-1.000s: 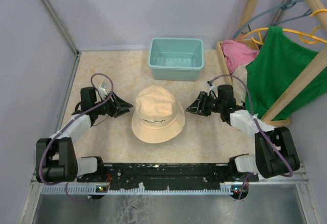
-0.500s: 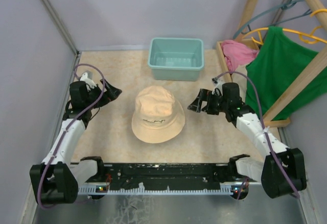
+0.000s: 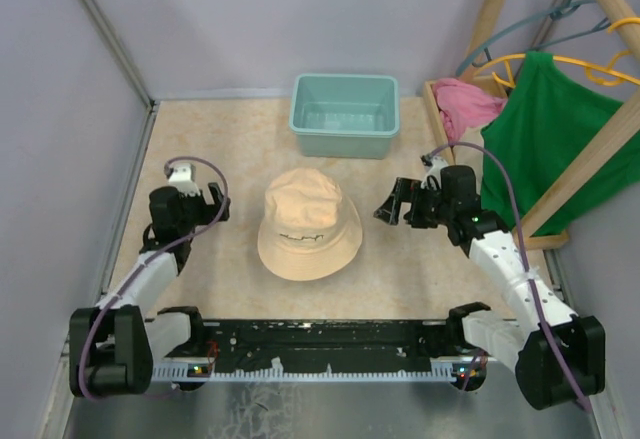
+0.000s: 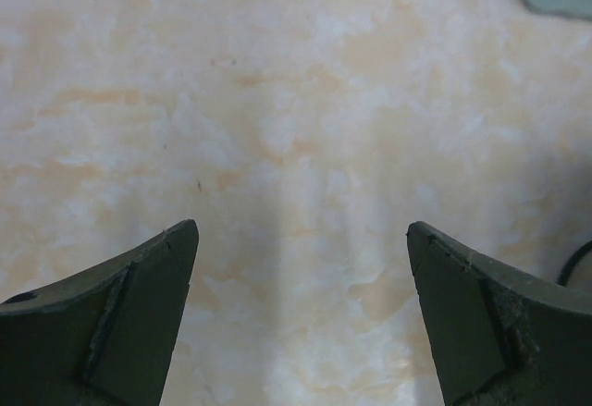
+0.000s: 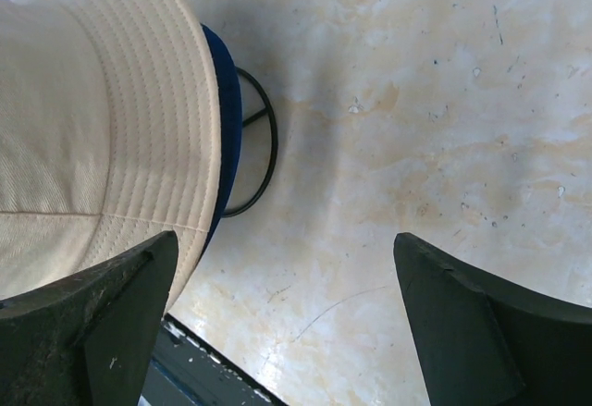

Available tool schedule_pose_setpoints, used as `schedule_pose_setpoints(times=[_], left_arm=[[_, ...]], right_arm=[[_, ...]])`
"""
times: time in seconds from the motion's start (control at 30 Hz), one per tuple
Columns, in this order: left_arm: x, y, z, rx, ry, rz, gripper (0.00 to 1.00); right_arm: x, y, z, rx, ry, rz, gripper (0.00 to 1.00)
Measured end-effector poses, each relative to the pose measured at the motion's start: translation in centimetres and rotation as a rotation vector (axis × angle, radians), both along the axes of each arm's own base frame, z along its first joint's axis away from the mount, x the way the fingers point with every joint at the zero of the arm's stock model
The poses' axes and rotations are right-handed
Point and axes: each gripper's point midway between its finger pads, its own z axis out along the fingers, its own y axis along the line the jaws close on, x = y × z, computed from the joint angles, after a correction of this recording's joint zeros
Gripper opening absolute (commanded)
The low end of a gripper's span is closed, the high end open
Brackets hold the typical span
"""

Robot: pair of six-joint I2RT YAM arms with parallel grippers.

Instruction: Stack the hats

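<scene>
The beige hat [image 3: 308, 221] sits in the middle of the desk [image 3: 200, 149], a navy hat [image 5: 225, 101] peeking from under it. My left fingers [image 4: 139, 313] and right fingers [image 5: 462, 313] stand spread and empty on either side. I'd lift both clear without brushing the brims.

I can read nothing here — the beige hat [image 3: 309, 221] carries a small dark mark near its brim, too small for me to make out.
</scene>
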Motion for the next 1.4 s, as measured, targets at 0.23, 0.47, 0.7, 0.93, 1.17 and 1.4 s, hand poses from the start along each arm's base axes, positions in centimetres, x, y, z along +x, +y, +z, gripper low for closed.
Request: schedule_pose_setpoints(times=[0.23, 0.47, 0.7, 0.93, 1.17, 1.4], left_arm=[[-2.1, 0.3, -5.7, 0.071, -0.126, -0.019, 1.0], [0.5, 0.2, -4.0, 0.099, -0.312, -0.044, 1.0], [0.0, 0.8, -4.7, 0.107, -0.351, -0.013, 1.0], [4.0, 1.1, -1.4, 0.118, -0.43, -0.008, 1.0], [3.8, 1.0, -2.3, 0.116, -0.395, -0.01, 1.0], [3.8, 1.0, -2.5, 0.116, -0.388, -0.01, 1.0]], right_arm=[[-0.6, -0.2, -0.8, -0.016, 0.026, 0.007, 0.99], [0.0, -2.0, -1.8, -0.108, 0.026, -0.065, 0.99], [3.7, -5.8, -2.3, -0.367, -0.206, -0.103, 0.99], [6.4, -11.1, -7.4, -0.552, -0.28, -0.243, 0.99], [7.6, -13.7, -9.9, -0.571, -0.325, -0.353, 0.99], [10.0, -14.7, -8.3, -0.541, -0.518, -0.461, 0.99]])
